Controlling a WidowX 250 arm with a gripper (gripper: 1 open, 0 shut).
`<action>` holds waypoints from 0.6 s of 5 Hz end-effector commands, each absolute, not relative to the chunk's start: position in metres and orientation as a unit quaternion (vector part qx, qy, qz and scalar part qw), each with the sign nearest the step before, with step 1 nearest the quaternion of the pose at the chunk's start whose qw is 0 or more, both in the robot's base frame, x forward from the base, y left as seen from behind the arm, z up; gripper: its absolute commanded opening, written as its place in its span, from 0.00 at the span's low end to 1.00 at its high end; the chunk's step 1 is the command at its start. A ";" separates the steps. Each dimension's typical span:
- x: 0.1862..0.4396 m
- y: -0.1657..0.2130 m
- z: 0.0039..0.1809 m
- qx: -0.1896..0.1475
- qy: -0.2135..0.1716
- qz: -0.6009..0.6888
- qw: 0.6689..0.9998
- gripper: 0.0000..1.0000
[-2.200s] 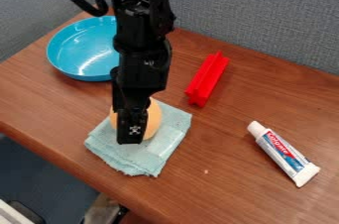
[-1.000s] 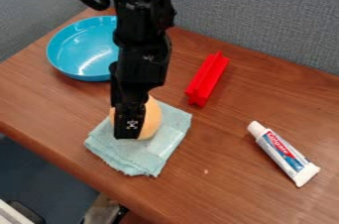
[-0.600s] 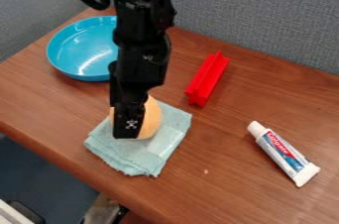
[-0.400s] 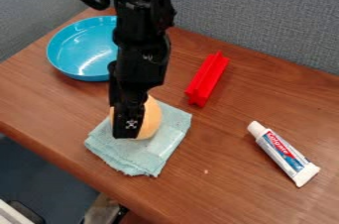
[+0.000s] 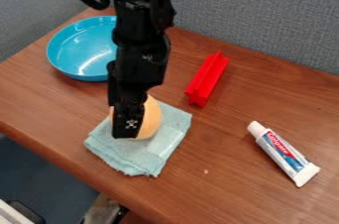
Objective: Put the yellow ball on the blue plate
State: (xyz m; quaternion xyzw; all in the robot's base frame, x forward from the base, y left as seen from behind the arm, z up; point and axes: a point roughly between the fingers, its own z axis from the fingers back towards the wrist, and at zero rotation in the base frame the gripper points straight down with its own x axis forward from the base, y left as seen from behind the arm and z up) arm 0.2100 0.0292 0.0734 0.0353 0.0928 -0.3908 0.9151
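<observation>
**Ball on the cloth, claw down over it**

On the table [image 5: 54,99] in front of you, the black arm reaches down from the top of the view, and its gripper [image 5: 130,126] points almost straight down at the near-left part of the wood. Its claw is spread wide, set right against the ball, one finger [image 5: 129,127] covering the ball's left side. Your plate [image 5: 82,48] lies at the far left, well apart from the arm's tip. Next comes the cloth [image 5: 143,144], under the gripper. A red block [image 5: 207,77] lies right of the arm, a toothpaste tube [image 5: 284,152] near the right edge. Your ball [image 5: 151,119] rests on the cloth.
</observation>
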 end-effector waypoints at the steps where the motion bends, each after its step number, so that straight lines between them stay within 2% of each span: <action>1: 0.212 0.028 0.082 0.051 0.078 -0.397 0.913 1.00; 3: 0.210 0.027 0.084 0.056 0.077 -0.393 0.915 1.00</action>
